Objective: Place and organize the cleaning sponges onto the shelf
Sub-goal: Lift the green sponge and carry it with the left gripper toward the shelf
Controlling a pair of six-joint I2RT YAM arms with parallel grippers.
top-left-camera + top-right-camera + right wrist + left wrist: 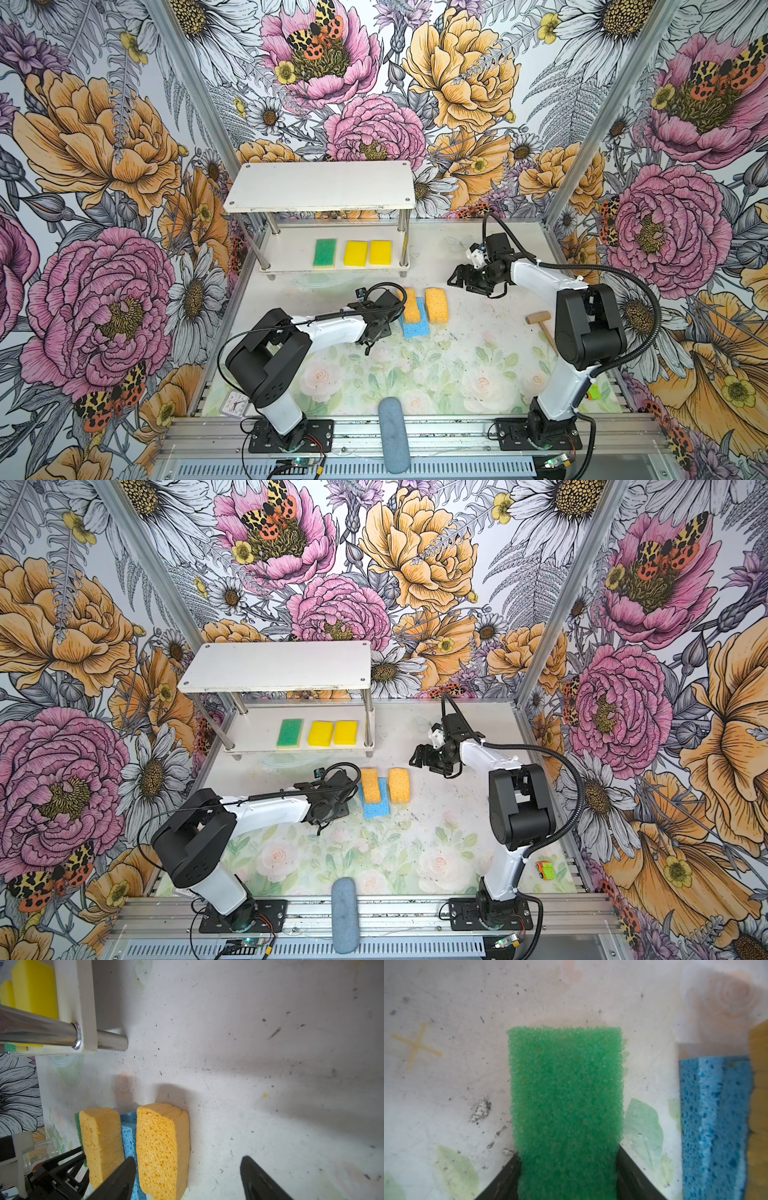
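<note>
Tabletop [446,1084]; green sponge [566,1088] lengthwise in tool [568,1150]

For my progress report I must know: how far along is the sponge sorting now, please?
Done: one green-topped sponge and two yellow sponges lie on the lower board of the shelf. In hand: the left end effector is closed on a second green sponge. Remaining: two orange sponges and the blue sponge under one. The right end effector is open and empty.
</note>
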